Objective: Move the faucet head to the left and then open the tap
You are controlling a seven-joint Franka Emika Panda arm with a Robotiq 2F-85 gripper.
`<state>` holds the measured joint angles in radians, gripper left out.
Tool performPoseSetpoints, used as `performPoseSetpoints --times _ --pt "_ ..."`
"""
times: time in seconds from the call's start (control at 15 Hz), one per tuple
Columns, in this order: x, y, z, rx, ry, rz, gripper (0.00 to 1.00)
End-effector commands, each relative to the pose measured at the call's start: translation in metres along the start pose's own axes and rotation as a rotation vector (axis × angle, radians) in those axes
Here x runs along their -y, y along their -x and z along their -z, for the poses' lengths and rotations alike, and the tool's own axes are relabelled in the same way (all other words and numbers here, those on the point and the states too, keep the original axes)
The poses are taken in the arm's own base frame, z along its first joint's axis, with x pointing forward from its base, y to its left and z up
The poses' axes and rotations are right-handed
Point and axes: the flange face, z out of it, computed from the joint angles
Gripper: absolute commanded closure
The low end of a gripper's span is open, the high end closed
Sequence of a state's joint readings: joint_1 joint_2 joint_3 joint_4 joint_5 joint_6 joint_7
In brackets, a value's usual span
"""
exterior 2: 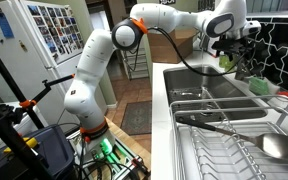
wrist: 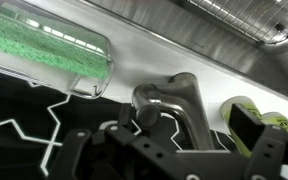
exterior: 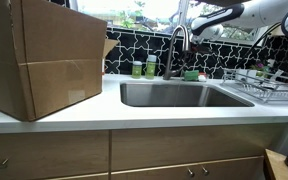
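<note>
Fingers [wrist: 271, 150] of the gripper [wrist: 174, 152] spread wide, clasping nothing, with bright metal of the tap [wrist: 172, 98] between them. Best closed squarely on the tube, or pressed flat against one side, then swung in an arc about the riser rather than pushed straight across. Gentle force; wrist clear of the tiled wall [wrist: 19, 115]. Slim silver gooseneck, high-arched, rising behind the sink [exterior: 164, 92], beside the green bottles [exterior: 144, 68]. The faucet head largely masked by the gripper in one exterior view, but plain in the other, pointing down over the sink. Handle discernible in the wrist view.
</note>
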<state>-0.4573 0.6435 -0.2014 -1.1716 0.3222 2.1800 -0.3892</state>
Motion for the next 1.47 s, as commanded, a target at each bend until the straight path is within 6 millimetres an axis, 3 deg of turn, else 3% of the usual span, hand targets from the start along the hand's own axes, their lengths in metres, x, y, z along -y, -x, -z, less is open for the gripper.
performPoseSetpoints --times 0.0,0.4,0.67,0.8,1.27,1.4 --pt "0.001 -0.007 -0.009 -0.018 -0.04 -0.029 0.0" --pt "0.011 -0.01 -0.012 -0.039 -0.105 -0.038 0.0" --pt "0.003 -0.005 -0.008 0.003 -0.066 -0.027 0.0" --pt "-0.002 0.001 0.006 0.031 -0.05 -0.013 0.0" --pt "-0.031 0.049 0.084 0.164 -0.008 0.017 0.0" --pt "-0.028 0.065 0.106 0.179 -0.021 -0.015 0.0"
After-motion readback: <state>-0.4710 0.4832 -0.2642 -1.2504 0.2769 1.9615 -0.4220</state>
